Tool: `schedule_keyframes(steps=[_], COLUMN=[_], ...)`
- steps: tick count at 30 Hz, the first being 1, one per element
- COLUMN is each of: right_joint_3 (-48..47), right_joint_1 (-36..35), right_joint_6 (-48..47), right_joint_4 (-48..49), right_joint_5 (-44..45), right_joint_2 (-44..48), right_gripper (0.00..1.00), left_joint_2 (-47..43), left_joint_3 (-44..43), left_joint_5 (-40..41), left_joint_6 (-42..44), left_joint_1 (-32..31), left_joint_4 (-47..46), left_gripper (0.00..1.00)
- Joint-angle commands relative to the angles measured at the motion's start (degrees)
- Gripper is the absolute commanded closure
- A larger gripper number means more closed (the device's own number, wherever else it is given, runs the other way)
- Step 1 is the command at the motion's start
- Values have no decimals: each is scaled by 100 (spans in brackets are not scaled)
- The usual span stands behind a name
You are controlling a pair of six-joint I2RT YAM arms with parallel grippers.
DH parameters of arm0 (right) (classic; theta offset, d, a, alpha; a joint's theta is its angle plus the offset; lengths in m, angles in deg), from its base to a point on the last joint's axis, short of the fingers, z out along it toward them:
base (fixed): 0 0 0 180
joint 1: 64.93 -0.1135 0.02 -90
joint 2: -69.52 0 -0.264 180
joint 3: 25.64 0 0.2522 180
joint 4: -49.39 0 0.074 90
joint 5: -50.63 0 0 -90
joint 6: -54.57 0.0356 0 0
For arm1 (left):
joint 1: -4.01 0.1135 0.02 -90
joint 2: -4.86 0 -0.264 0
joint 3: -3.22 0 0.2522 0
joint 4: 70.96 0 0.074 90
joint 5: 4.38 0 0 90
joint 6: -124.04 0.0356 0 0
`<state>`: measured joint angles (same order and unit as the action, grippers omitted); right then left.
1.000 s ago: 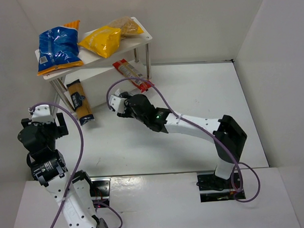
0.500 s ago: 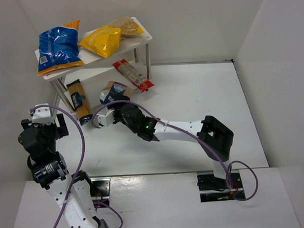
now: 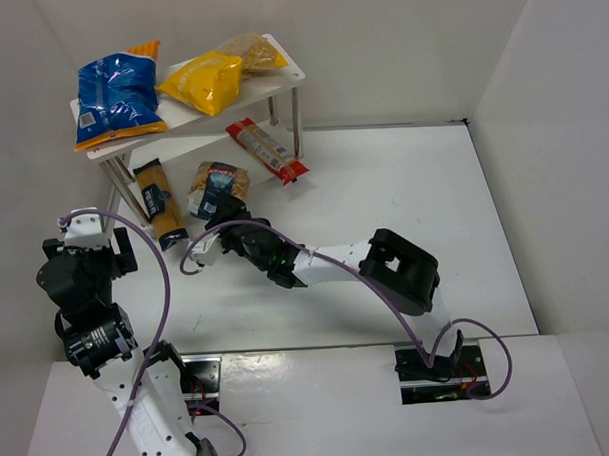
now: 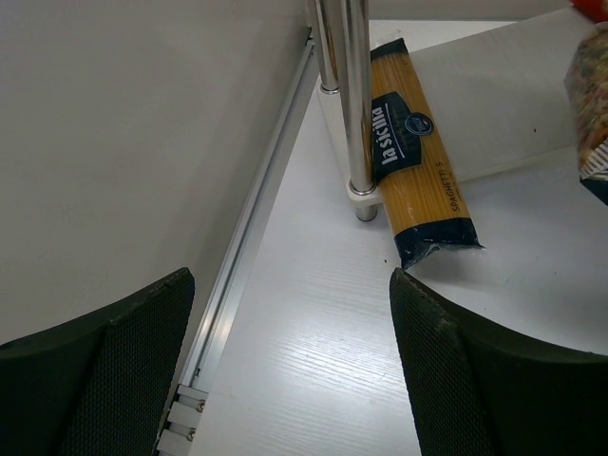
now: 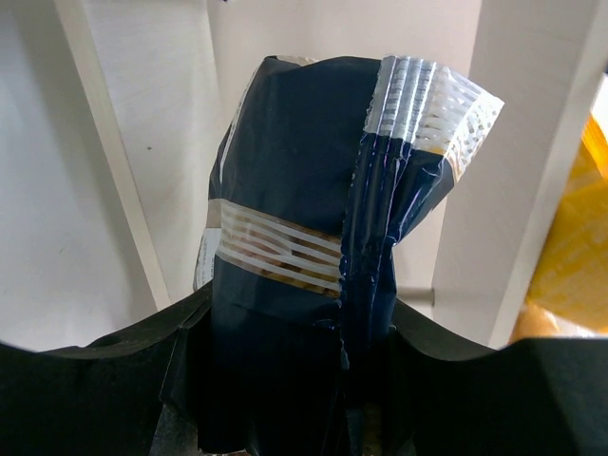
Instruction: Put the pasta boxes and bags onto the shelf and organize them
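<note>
The right gripper (image 5: 294,394) is squeezed tight on the clear bag with dark blue label (image 5: 294,209). The bag sits at the front of the low board of the shelf (image 3: 279,81), between the long orange packet (image 3: 160,205) and the long red packet (image 3: 267,151). The left gripper (image 4: 290,380) is off to the side near the orange packet, with its fingers spread wide and nothing in them.
</note>
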<state>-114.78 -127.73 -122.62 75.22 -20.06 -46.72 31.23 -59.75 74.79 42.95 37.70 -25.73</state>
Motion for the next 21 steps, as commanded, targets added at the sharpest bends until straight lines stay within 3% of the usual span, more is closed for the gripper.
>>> schedule_keyframes(steps=[1, 14, 21], right_joint_3=[-276, -478, -619], right_joint_1=[172, 655, 849], right_joint_6=[-631, -1027, -747], right_joint_4=[1903, 3229, 3678], right_joint_5=[-383, -1745, -2107], right_joint_2=[33, -767, -1040], right_gripper=[100, 100, 100], left_joint_2=[-53, 52, 52], left_joint_3=[26, 26, 26], left_joint_5=[-112, -112, -112], left_joint_6=[41, 41, 41], left_joint_1=[41, 146, 199], left_joint_4=[-193, -193, -193], left_gripper=[11, 11, 11])
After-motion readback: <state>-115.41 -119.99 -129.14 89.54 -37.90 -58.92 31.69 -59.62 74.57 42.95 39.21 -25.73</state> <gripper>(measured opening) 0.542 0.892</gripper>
